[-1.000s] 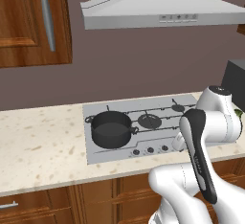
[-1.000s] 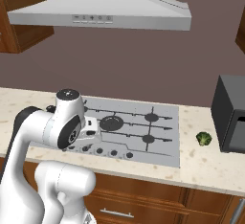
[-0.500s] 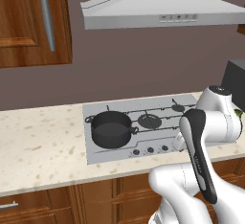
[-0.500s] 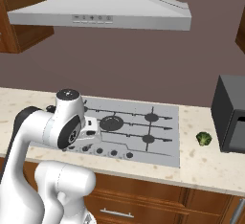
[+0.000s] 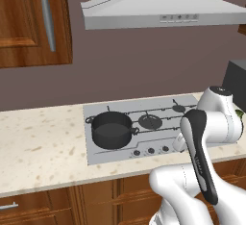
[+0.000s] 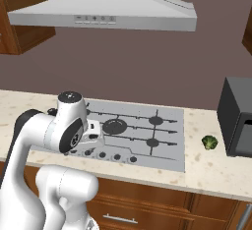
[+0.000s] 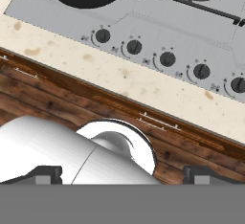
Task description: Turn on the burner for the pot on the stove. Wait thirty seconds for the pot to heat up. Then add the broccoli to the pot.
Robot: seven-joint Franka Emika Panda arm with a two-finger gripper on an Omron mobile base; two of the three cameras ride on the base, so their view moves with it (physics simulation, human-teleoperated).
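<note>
Change vs. a second ago: none — arm, pot and broccoli sit as they did; no progress made in that interval.
Tool (image 7: 122, 177): fingertips wide apart at the bottom of the hand view, nothing between them, nothing held.
Tool position: hand view looks down over the front edge of the surface (image 7: 143, 86) and the wooden cabinet front; knob row (image 7: 167, 59) lies at approx. 12 o'clock of the tips, well apart from them.
Pot (image 5: 112, 129): on the stove (image 5: 158, 123), on the burner toward 9 o'clock of the cooktop in the left base view; upright, interior dark, appears empty. In the hand view its rim is at 11 o'clock.
Knobs: five in a row along the stove's front edge; no flame seen at any burner — burner judged still off.
Broccoli (image 6: 210, 142): on the surface at 3 o'clock of the stove in the right base view, just beside a dark box-shaped appliance (image 6: 237, 116); well apart from the pot.
Range hood (image 6: 106, 13): above the stove, clear of the arm.
Task stage (judgement): first step not begun; the wait and the broccoli transfer are outstanding.
Next req. (judgement): reach fwd to the knob serving the pot's burner. Which knob that is cannot be told.
Risk (judgement): turning the wrong knob would heat an empty burner.
</note>
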